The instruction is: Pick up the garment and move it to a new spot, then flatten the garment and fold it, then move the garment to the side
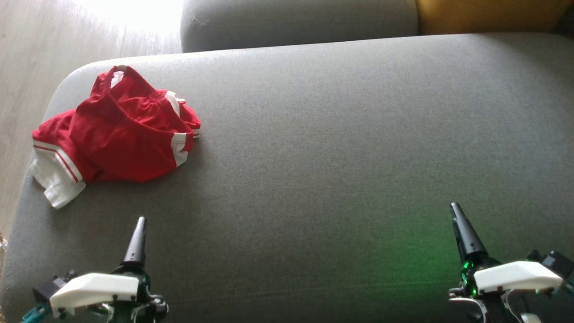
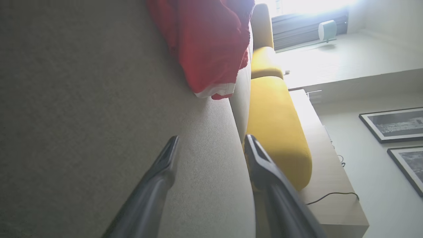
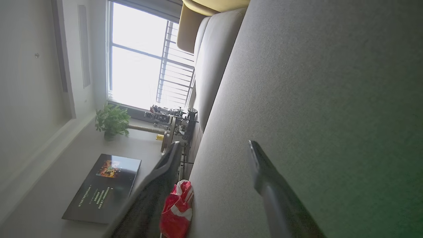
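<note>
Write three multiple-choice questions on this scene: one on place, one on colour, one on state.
1. Where on the grey cushion does the garment lie? A) its middle B) its far left corner C) its right edge
2. Its colours? A) blue and yellow B) all green C) red with white trim
3. How are the left claw and right claw? A) both open, empty B) both shut on the garment C) one holding it
Answers: B, it lies crumpled by the far left edge; C, red cloth with white bands; A, each stands wide with nothing inside.
</note>
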